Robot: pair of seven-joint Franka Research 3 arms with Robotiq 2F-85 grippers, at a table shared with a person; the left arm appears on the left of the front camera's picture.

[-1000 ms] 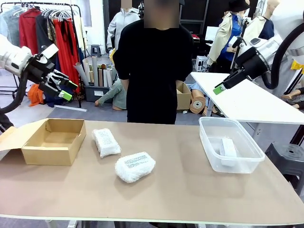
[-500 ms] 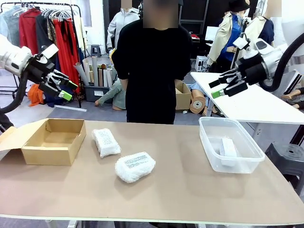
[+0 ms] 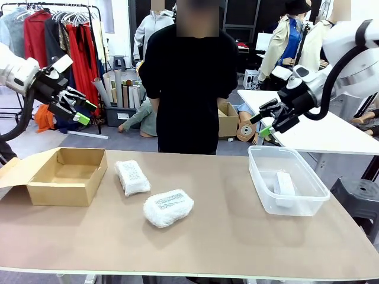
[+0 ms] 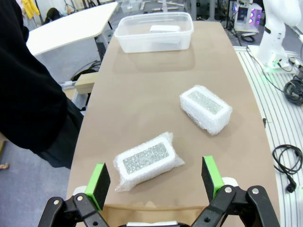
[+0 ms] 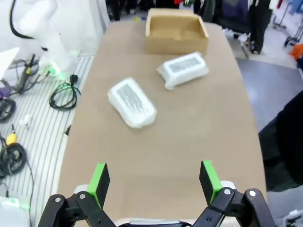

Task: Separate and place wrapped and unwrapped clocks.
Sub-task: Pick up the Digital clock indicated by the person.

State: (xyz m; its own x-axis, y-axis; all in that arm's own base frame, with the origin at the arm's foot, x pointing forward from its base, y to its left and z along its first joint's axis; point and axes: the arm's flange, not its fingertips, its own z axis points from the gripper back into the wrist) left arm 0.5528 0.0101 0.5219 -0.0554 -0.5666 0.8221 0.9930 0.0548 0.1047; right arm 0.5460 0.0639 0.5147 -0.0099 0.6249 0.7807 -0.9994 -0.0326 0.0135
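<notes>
A long table with a plain brown top (image 3: 237, 236) fills the foreground. Behind it on the right stands a white rectangular table (image 3: 314, 127), with a dark stool (image 3: 355, 198) beside it. At the far left a rack of red and dark garments (image 3: 77, 41) hangs over a grey floor (image 3: 118, 142), and upright cardboard tubes (image 3: 118, 89) stand nearby. Black cables (image 4: 294, 91) lie coiled beside pale ribbed flooring (image 4: 251, 80).

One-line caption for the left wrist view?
Open left hand facing a wrapped clock, a second wrapped clock beyond, bare clock in the far tub.
</notes>
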